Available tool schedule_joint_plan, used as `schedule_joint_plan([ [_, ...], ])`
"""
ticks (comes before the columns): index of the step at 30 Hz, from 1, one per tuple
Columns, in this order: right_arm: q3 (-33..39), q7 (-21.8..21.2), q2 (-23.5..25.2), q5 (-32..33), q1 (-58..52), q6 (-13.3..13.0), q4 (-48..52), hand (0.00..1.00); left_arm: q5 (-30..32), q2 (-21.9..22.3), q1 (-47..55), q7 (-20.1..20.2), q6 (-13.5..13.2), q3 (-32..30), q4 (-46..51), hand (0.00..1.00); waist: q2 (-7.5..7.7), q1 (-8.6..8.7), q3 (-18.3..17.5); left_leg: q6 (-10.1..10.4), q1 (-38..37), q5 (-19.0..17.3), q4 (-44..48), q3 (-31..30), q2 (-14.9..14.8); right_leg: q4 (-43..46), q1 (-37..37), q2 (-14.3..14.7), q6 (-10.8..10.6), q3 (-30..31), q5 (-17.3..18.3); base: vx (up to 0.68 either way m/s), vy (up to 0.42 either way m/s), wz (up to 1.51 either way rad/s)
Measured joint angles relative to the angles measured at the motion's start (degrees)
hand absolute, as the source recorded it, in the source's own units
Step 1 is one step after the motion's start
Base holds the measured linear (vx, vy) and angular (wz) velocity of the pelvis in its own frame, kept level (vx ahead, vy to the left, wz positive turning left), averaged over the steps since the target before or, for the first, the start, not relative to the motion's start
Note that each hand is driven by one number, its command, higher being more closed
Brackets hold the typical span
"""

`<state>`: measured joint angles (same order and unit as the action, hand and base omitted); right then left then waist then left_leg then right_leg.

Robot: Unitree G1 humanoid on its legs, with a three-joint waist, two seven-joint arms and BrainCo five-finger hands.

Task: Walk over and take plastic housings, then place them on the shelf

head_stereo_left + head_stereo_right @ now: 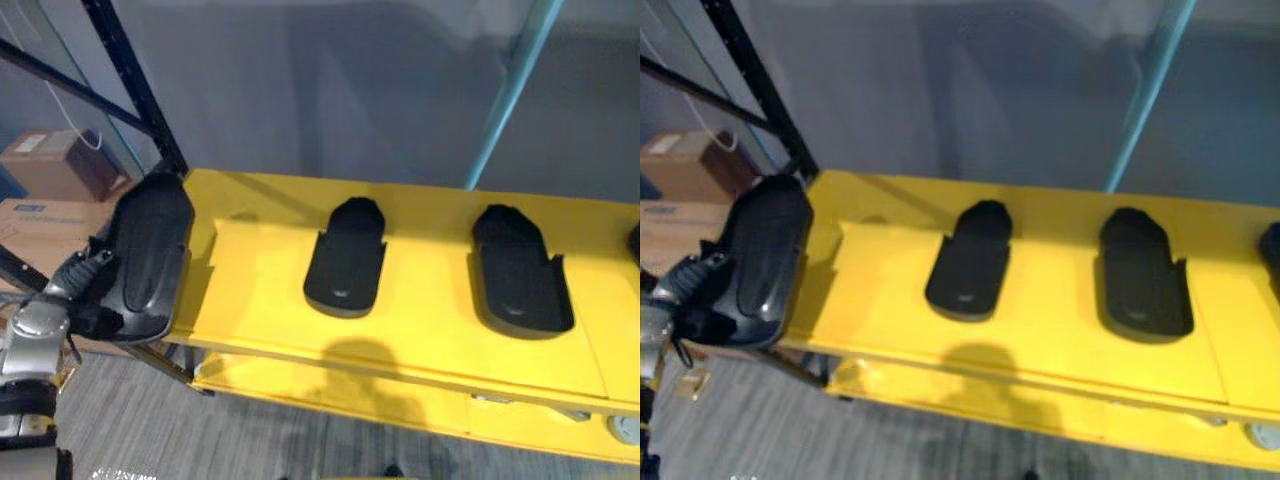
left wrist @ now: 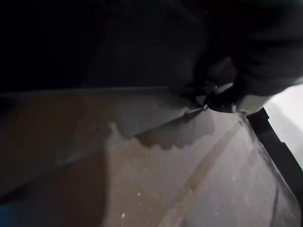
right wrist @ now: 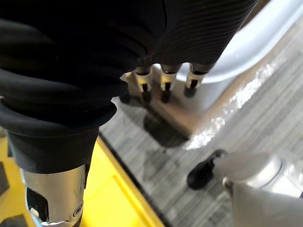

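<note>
Shelf (image 1: pixel 430 335) holds housings (image 1: pixel 345 262) (image 1: pixel 520 272); left hand (image 1: pixel 85 278) grips another housing (image 1: pixel 150 245).

So the yellow shelf (image 1: pixel 432 215) is one long flat deck, and it looks a slightly paler yellow over most of the top where the light is brighter. Two black plastic housings are flat on that deck, well apart and both pointing lengthwise toward the back. The middle housing (image 1: pixel 345 258) is roughly at the center, and the right housing (image 1: pixel 520 272) is farther along. A bit of a third housing (image 1: pixel 1271 255) pokes in at the far right edge, too cut off to say much about.
</note>
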<state>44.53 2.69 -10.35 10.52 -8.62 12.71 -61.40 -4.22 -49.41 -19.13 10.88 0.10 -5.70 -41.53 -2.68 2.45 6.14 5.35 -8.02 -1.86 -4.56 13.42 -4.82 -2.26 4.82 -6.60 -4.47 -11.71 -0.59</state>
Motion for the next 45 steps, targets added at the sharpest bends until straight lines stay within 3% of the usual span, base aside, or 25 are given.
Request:
schedule_joint_plan([
  [3, 0.01, -0.04, -0.44, -0.11, 0.06, -0.12, 0.02, 0.0, 0.19, -0.06, -1.29, 0.66, 0.08, 0.13, -1.81, 1.0, -0.19, -0.03, 0.62, -0.11, 0.03, -0.16, 0.0, 1.42, -0.07, 0.13, -0.88, 0.14, -0.17, 1.31, -0.27, -0.01, 0.004, -0.2],
  [11, -0.01, -0.03, 1.46, 0.03, 1.29, -0.46, -0.74, 0.0, 3.0, -6.98, -6.7, 1.76, 0.18, 0.09, -2.95, 1.0, 1.33, 1.33, 3.44, -0.17, 1.29, -0.26, 0.02, 2.59, -0.08, -0.01, -2.82, 0.37, -0.52, 2.81, -0.82, 0.0, -0.001, -0.07],
  [27, -2.23, -0.02, 2.5, 2.22, 4.5, -1.64, 1.43, 0.0, 7.02, -9.17, -16.3, 1.96, 1.43, 2.02, -4.34, 1.0, 1.76, 1.45, 10.26, -0.51, 4.1, -2.46, 1.29, 6.23, -0.1, 1.17, -7.91, 0.63, -0.54, 6.88, -0.89, 0.03, 0.013, -0.09],
  [36, -6.32, 0.26, 2.99, 2.33, 4.55, -1.52, 2.6, 0.0, 6.93, -9.05, -20.15, 3.97, 1.41, 4.41, -4.09, 1.0, 1.92, 1.43, 12.34, -1.03, 7.27, -5.62, 9.52, 7.69, -1.04, 5.86, -10.82, 0.1, -0.53, 10.31, -0.88, 0.07, 0.044, -0.08],
  [38, -6.66, 0.55, 3.15, 2.45, 4.53, -1.43, 3.26, 0.0, 6.86, -8.63, -20.2, 4.7, 1.31, 4.54, -4.07, 1.0, 2.6, 1.38, 12.68, -1.18, 10.77, -8.23, 18.82, 7.84, -2.04, 7.1, -10.22, -1.24, -0.46, 10.92, -0.93, 0.08, 0.095, -0.04],
  [39, -7.18, 0.77, 2.67, 2.77, 4.51, -1.46, 3.74, 0.0, 6.52, -8.53, -20.26, 5.57, 1.2, 4.6, -4.01, 1.0, 2.55, 1.5, 12.88, -1.78, 11.54, -8.65, 15.14, 7.82, -1.56, 6.98, -9.7, -1.63, -0.47, 11.6, -0.88, 0.06, 0.106, 0.02],
  [40, -7.47, 0.83, 2.09, 3.04, 4.5, -1.46, 3.76, 0.0, 6.27, -8.53, -20.35, 5.79, 1.17, 4.7, -3.62, 1.0, 1.9, 1.53, 12.84, -1.94, 11.14, -6.08, 10.02, 7.9, -1.47, 6.99, -9.71, -1.2, -0.52, 11.49, -0.84, 0.08, 0.063, -0.08],
  [41, -7.55, 0.98, 2.22, 3.36, 4.5, -1.55, 3.75, 0.0, 5.05, -8.42, -20.41, 5.88, 1.06, 4.71, -2.89, 1.0, 2.78, 0.88, 12.99, -1.92, 9.24, -4.18, 6.99, 8.95, -0.53, 7.26, -9.83, -1.55, -1.05, 11.77, -0.47, 0.11, 0.092, -0.03],
  [44, -7.51, 1.02, 2.46, 3.44, 3.83, -1.4, 3.36, 0.0, 1.59, -7.88, -20.4, 8.59, 0.15, 5.59, -2.88, 1.0, 2.96, 0.67, 12.92, -2.05, 8.25, -4.14, 7.23, 8.7, -0.58, 11.67, -10.66, -1.59, -1.11, 11.66, -0.51, 0.11, 0.08, 0.04],
  [45, -7.45, 0.99, 2.47, 3.46, 3.68, -1.47, 3.49, 0.0, 0.78, -7.5, -20.41, 9.73, 0.11, 5.96, -2.99, 1.0, 1.25, 0.24, 13.81, -2.04, 7.26, -4.14, 7.67, 8.42, -2.14, 18.53, -14.41, 0.06, -0.79, 11.34, 1.22, 0.11, 0.041, -0.1],
])
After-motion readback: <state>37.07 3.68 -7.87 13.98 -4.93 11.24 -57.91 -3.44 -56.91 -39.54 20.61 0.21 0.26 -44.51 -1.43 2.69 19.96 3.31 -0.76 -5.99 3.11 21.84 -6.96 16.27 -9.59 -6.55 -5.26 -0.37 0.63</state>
